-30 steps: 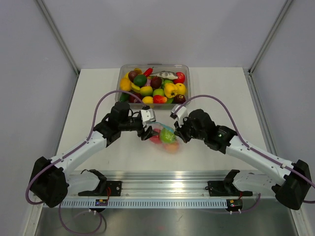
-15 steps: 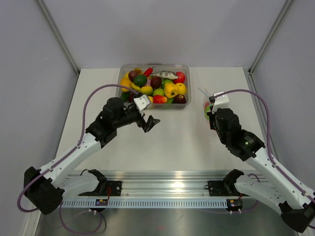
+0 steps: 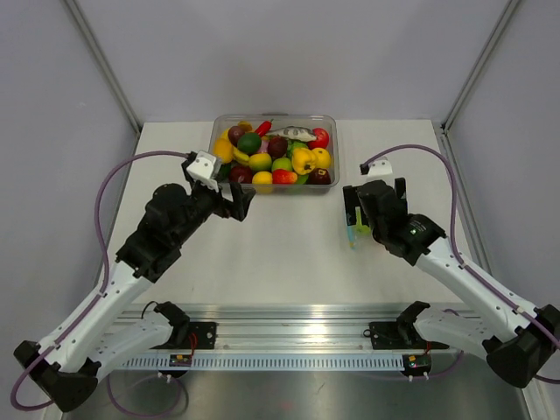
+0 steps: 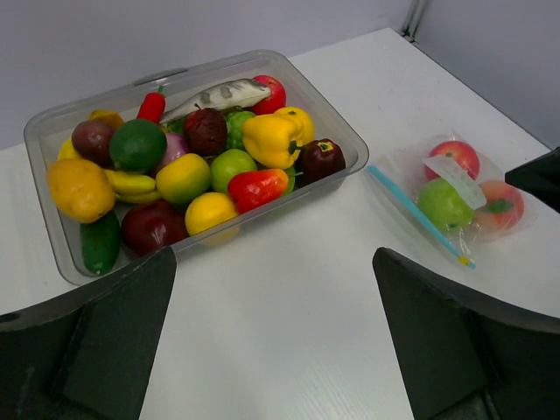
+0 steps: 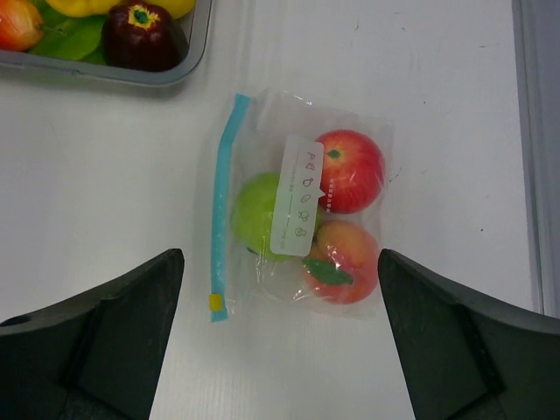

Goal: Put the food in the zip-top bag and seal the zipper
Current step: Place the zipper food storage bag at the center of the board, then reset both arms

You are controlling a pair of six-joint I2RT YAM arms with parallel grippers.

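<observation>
The zip-top bag (image 5: 302, 201) lies flat on the table at the right, and both grippers are off it. Inside it I see food: a green apple (image 5: 252, 214), a red round fruit (image 5: 350, 171) and a peach-coloured fruit (image 5: 343, 262). The teal zipper (image 5: 221, 210) runs straight along the bag's left edge. My right gripper (image 5: 280, 350) hovers above the bag, open and holding nothing. In the top view only a bit of the bag (image 3: 355, 229) shows under the right gripper (image 3: 363, 210). My left gripper (image 4: 276, 350) is open over bare table in front of the tub, with the bag (image 4: 451, 201) off to its right.
A clear rectangular tub (image 3: 273, 118) full of toy fruits and vegetables stands at the back centre, with its near right corner (image 5: 197, 52) just above the bag. The left gripper (image 3: 238, 203) is close to the tub's front left. Grey walls enclose the table.
The right gripper carried the bag from the table's centre to the right, laid it down and opened. The left gripper drew back left toward the tub.
</observation>
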